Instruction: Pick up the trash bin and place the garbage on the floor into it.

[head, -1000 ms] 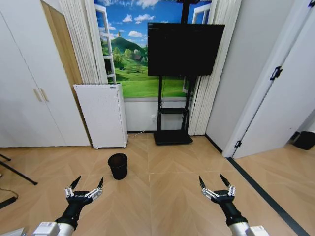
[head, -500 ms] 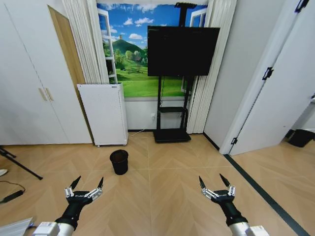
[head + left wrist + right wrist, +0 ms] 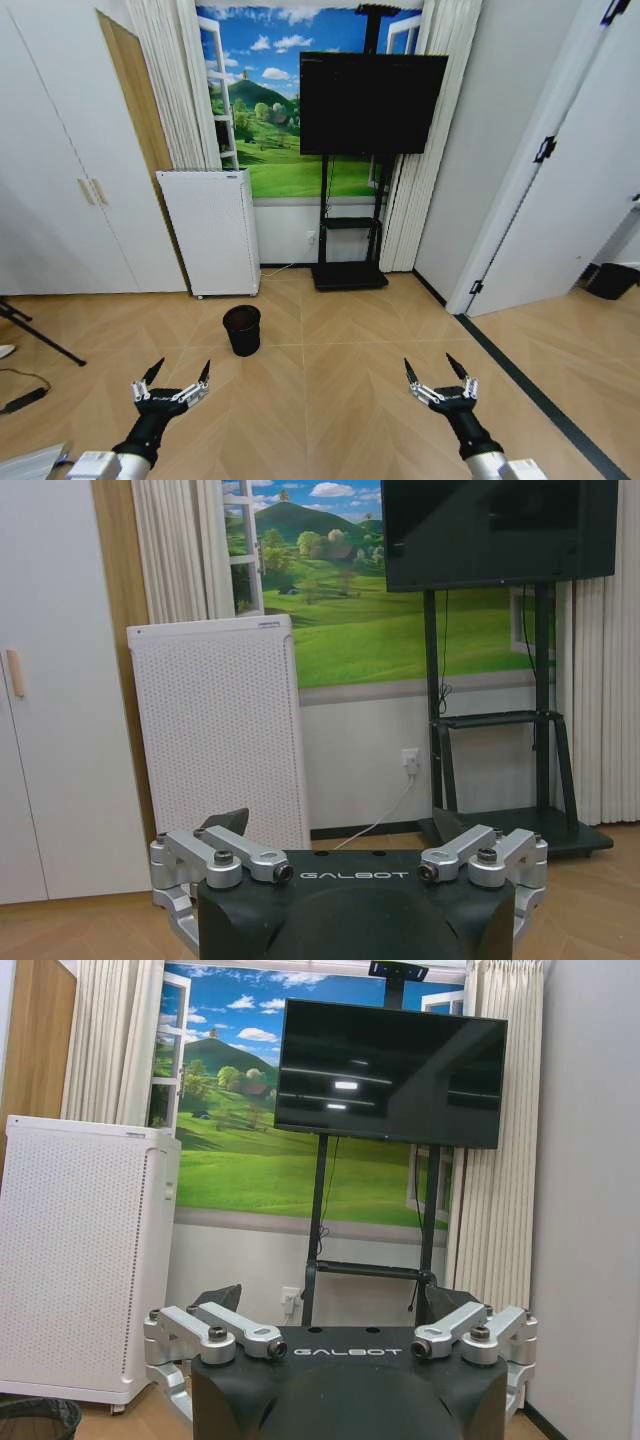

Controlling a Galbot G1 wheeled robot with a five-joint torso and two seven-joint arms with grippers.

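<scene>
Wooden floor lies open around the trash bin, ahead of the spread left gripper (inside unreadable); right gripper likewise spread.

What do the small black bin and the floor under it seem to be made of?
The bin looks like black plastic or fine mesh; the views leave that open. Its rim looks glossy, which suggests a thin plastic liner inside. The floor looks like wood or wood-look laminate with a light sheen: tan planks with grain, laid in a chevron pattern.
</scene>
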